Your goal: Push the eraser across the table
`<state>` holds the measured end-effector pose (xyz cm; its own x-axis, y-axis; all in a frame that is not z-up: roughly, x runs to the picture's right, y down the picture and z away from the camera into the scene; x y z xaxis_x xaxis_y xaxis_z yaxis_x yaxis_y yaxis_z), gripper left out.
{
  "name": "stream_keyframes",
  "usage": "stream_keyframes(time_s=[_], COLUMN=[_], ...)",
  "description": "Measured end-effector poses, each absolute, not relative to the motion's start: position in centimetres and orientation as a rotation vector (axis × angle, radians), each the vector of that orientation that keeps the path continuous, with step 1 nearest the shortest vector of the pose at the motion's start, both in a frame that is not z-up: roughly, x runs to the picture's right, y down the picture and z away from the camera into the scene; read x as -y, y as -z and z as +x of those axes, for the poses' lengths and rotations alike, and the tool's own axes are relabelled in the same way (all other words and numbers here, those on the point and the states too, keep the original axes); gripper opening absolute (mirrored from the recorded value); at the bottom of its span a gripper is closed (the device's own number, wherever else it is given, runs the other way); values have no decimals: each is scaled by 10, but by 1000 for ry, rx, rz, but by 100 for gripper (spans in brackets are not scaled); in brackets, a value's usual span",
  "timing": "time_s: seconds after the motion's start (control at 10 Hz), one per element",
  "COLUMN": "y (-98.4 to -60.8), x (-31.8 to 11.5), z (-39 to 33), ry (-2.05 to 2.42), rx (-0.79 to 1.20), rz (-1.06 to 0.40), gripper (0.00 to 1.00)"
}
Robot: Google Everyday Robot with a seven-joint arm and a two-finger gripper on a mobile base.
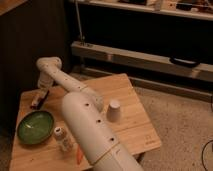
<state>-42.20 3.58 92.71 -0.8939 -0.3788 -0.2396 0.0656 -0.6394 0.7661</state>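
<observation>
The eraser (38, 99), a small black block with a reddish end, lies near the far left corner of the light wooden table (135, 130). My white arm reaches from the bottom of the view up to the left. The gripper (44, 88) hangs down at the eraser's far end, right above or against it; I cannot tell whether they touch.
A green bowl (35, 127) sits on the table's left, in front of the eraser. A small bottle (62, 138) and an orange carrot (79, 155) lie beside the arm near the front edge. An upturned white cup (114, 111) stands mid-table. Dark shelving runs behind.
</observation>
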Motion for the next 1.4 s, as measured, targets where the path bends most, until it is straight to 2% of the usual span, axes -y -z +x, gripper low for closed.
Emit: stream_keyframes(time_s=[0.3, 0.8, 1.1, 1.4], y=[-921, -907, -908, -905], x=[-37, 12, -4, -14], z=[-421, -310, -269, -282], ry=[2570, 2451, 2423, 2376], rx=[1166, 985, 948, 904], rz=[575, 549, 534, 664], gripper=[2, 2, 2, 2])
